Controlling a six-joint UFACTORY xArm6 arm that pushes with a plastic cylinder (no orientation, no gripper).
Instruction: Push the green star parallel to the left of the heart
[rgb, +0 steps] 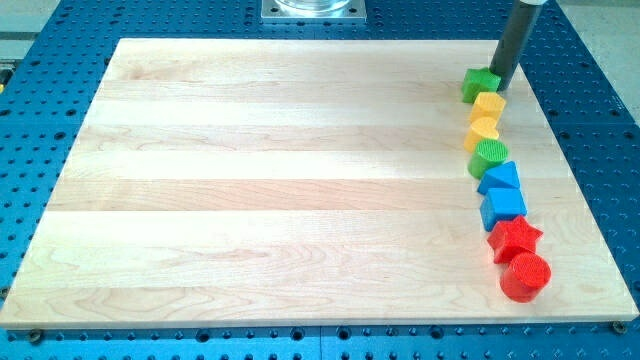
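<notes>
The green star (480, 84) sits near the view's top right of the counter (280, 180), at the head of a curving file of blocks that runs down toward the view's bottom right. My tip (498, 88) stands at the star's right edge, touching it or just beside it; there are no jaws on this rod, so nothing is held, only pressed against. Directly below the star lies a yellow block (488, 104), whose shape I cannot make out surely, and below that the yellow heart (482, 132), each touching or almost touching its neighbour. Further down come a green cylinder (489, 156), a blue triangle (499, 179), a blue cube (503, 206), a red star (516, 238) and a red cylinder (525, 275). In my judgement the task is barely begun: the star must go left and then down until it lies level with the heart, on the heart's left side. The chief risk is the crowding. A push angled downward from here would drive the star into the yellow block, which would shove the heart and shift the very mark I am aiming for. A push off the star's centre could spin it, or let it slip off the rod. Going first to the view's left, where the board is bare, looks safer.
</notes>
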